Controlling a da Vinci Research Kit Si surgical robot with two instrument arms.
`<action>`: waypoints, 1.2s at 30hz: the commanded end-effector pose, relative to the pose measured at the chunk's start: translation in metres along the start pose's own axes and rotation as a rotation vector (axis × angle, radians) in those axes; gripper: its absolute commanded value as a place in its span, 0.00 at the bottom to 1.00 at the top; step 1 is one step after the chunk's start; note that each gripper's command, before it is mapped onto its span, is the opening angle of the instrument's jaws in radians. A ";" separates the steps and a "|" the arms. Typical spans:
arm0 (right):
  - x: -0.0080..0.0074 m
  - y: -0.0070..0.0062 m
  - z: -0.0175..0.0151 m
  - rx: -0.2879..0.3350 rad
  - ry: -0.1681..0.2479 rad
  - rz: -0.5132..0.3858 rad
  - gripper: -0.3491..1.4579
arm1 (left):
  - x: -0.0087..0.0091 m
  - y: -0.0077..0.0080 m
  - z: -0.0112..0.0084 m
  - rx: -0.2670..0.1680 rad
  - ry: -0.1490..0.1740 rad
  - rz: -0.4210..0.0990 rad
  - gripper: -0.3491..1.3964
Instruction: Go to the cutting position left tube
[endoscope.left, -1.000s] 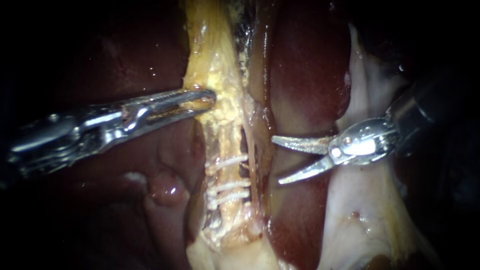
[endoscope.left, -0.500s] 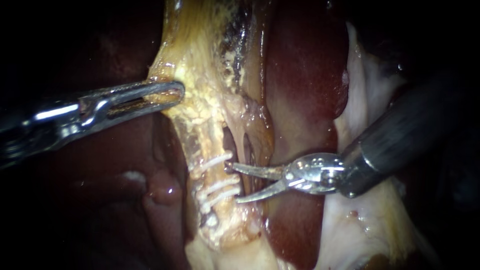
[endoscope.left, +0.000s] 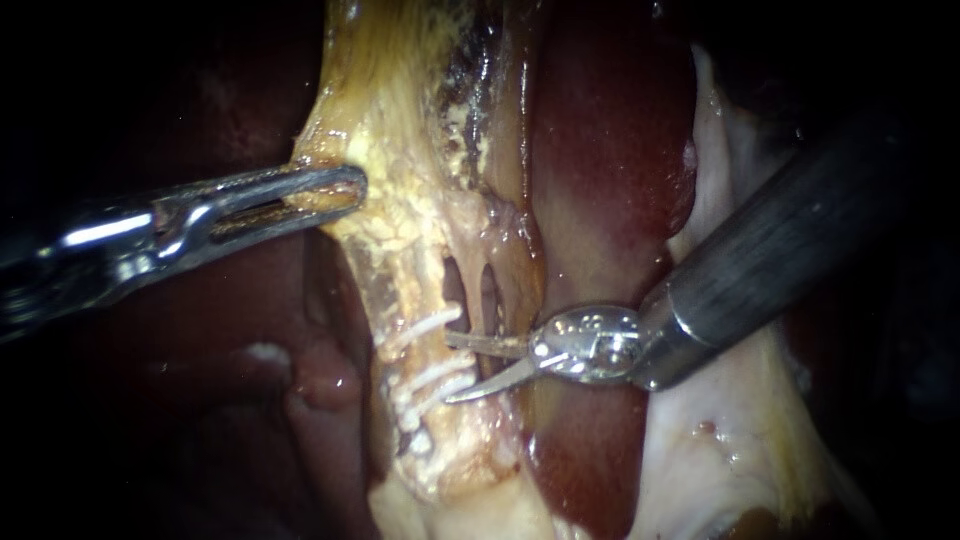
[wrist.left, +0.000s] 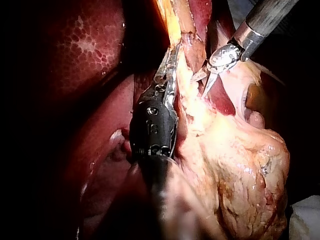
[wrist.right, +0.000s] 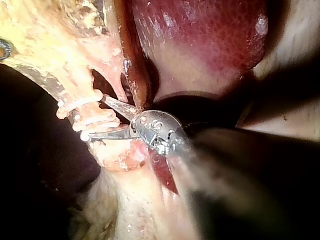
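Endoscope view: right instrument (endoscope.left: 446, 369) has advanced off the liver (endoscope.left: 600, 150) to the clipped left tube (endoscope.left: 425, 350), jaws apart beside its clips (endoscope.left: 430, 374); left instrument (endoscope.left: 345, 190) stays clamped on yellow tissue (endoscope.left: 390, 215). Cutting position looks nearly reached.

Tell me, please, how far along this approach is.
Three clips sit on the left tube, and the left instrument holds tissue above them. The right instrument, end effector open, is at the tube's edge by the clips. Left: straddling the tube.
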 end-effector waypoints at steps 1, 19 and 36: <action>0.0002 0.0000 0.0000 0.002 0.008 0.000 0.94 | 0.0000 0.0000 0.0000 0.000 0.000 0.000 0.00; 0.0030 -0.0006 -0.0008 0.127 0.094 -0.034 0.93 | 0.0001 0.0002 -0.0001 0.001 0.001 0.001 0.00; 0.0049 -0.0005 0.0022 0.257 0.091 -0.063 0.89 | 0.0001 0.0005 0.0000 0.002 0.001 0.001 0.00</action>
